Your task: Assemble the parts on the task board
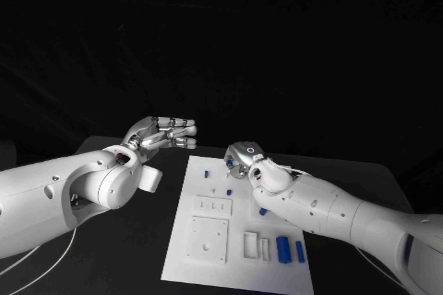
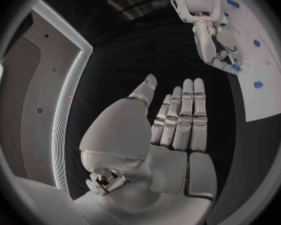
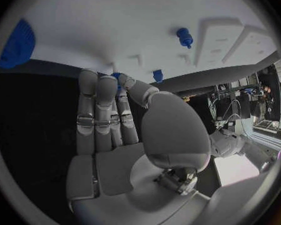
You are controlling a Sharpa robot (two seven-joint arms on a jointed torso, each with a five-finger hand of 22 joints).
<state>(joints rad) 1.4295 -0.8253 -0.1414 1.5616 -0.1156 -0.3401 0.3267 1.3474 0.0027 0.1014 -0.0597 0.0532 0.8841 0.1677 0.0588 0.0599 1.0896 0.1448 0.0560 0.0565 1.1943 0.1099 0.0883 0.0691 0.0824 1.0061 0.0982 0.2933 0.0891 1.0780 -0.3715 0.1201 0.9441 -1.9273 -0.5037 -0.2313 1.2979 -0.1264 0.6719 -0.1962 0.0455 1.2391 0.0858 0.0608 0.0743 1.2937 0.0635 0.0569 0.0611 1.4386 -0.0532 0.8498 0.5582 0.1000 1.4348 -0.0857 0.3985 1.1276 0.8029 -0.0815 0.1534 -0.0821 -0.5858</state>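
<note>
- Nearest me, two blue parts (image 1: 289, 249) lie side by side at the near right of the white task board (image 1: 198, 269).
- My right hand (image 1: 242, 159) reaches over the board's far edge, fingertips pinching a small blue part (image 3: 117, 77).
- My left hand (image 1: 166, 134) hovers off the board's far left corner, fingers straight, holding nothing.

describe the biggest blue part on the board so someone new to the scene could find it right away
Start at the white task board in the middle of the black table and go to its near edge, on the right arm's side. Two blue parts lie there side by side next to a white slotted block. The one meant is the wider blue cylinder, thicker than its slim blue neighbour.
</note>
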